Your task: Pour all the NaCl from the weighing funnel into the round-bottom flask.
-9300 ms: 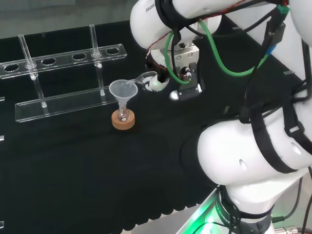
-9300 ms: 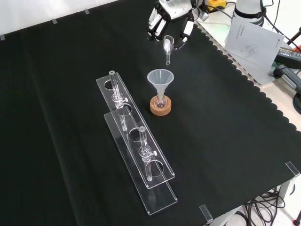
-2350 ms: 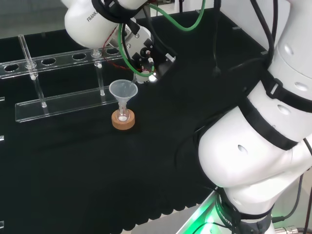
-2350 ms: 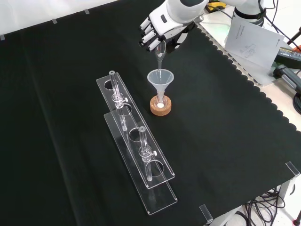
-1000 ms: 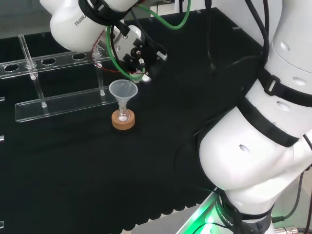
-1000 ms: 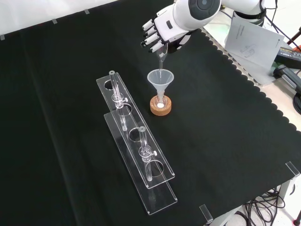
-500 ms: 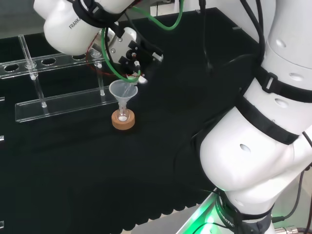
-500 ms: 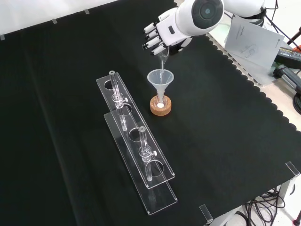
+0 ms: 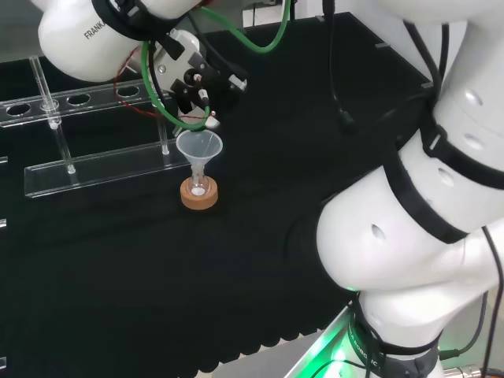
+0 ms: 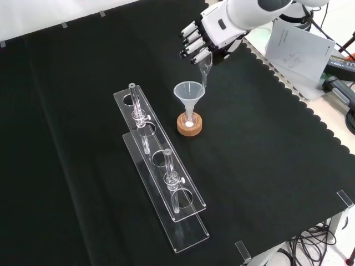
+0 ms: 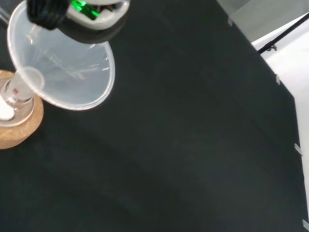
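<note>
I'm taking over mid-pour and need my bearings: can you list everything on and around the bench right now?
Weighing funnel: one, clear, held in the hand, tip pointing down beside the plastic funnel's rim in the front view.
Plastic funnel: one, clear, standing in the flask's neck.
Round-bottom flask: one, clear and small, white powder at its bottom, sitting in the cork ring.
Cork ring: one, tan, mid-bench on the cloth.
Rack: one, clear plastic with round holes, left of the flask in the front view.
Cloth: one, black, covering the bench.
Paper sheet: one, white, off the cloth at the front view's upper right.
Hand: one, black and white, fingers curled round the weighing funnel, above the plastic funnel.
Arm: one, white.
</note>
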